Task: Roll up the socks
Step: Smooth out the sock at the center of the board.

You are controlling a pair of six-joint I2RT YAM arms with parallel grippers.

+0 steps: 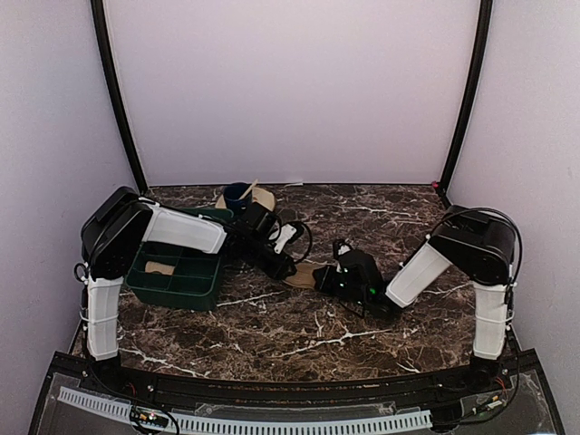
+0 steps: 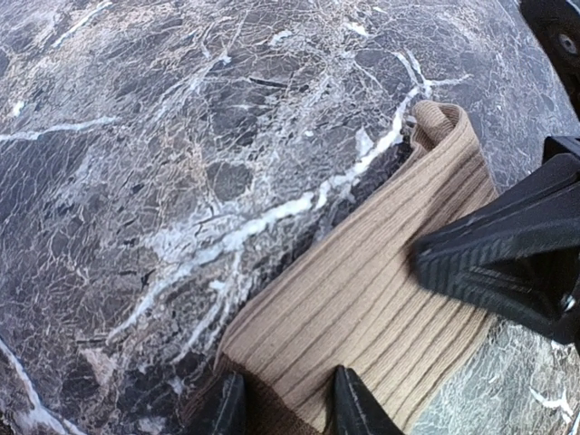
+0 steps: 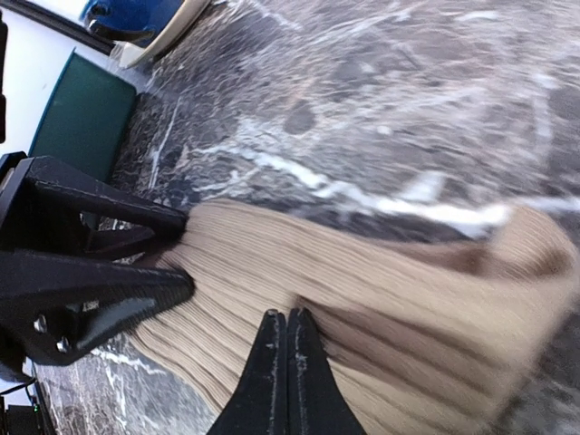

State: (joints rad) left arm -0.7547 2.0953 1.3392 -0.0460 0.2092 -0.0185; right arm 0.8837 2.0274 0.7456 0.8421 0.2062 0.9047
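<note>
Looking down from above, you have both arms reaching in to the middle of the dark marble table (image 1: 272,337), and their tips meet over one tan ribbed sock (image 1: 302,275) lying flat there.

Your left gripper (image 1: 283,263) is at the sock's darker end. In its own wrist view the left gripper (image 2: 288,410) has its fingers apart. The brown patch of the sock (image 2: 381,308) shows in the gap, and one fingertip sits over the tan ribs. It straddles the cloth and has no clamp on it. The right wrist view agrees: the left gripper (image 3: 186,254) holds its two black fingers spread with the sock's edge between them.

Your right gripper (image 1: 331,276) comes in from the other side. Its fingers are pressed together in its own view, where the right gripper (image 3: 287,362) sits low over the middle of the sock (image 3: 362,299). You cannot tell whether any cloth is caught between them. From the left wrist, the right gripper (image 2: 435,263) points its closed tip onto the ribs. The cuff lies beyond it, partly blurred.

Further left stands a green tray (image 1: 181,283) with a small tan thing (image 1: 160,267) in one left compartment, too small to identify. Behind it sits a saucer (image 1: 264,196) with a blue cup (image 1: 237,193).
</note>
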